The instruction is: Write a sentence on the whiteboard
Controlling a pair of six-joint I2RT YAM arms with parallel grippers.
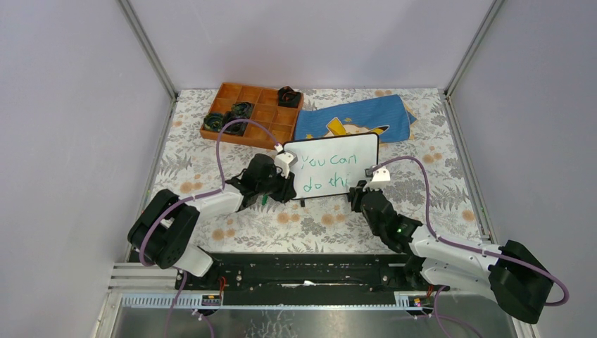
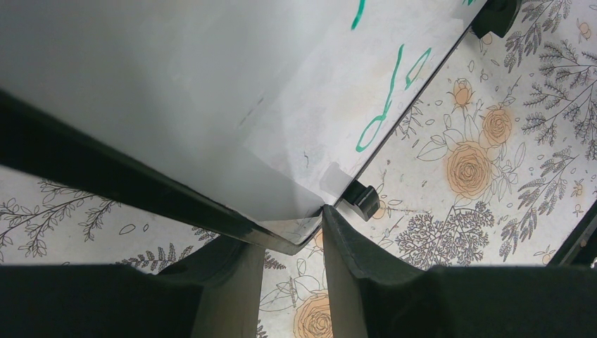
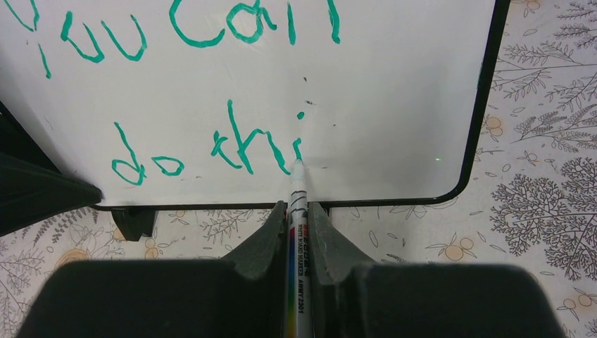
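Three walls [image 1: 296,42], floral tablecloth [image 1: 310,227], whiteboard [image 1: 362,151].

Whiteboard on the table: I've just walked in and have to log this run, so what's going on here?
The left gripper clamps a lower corner of the whiteboard. The right gripper holds a marker with its tip on the board. The green sentence reads "You can do thi", so the last letter is not yet written.

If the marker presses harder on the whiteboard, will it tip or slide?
The whiteboard looks stiff and flat. Standing on small feet, it might tip backward alone, but the left end effector pinching its lower corner probably steadies it. Sliding on the tablecloth seems possible.
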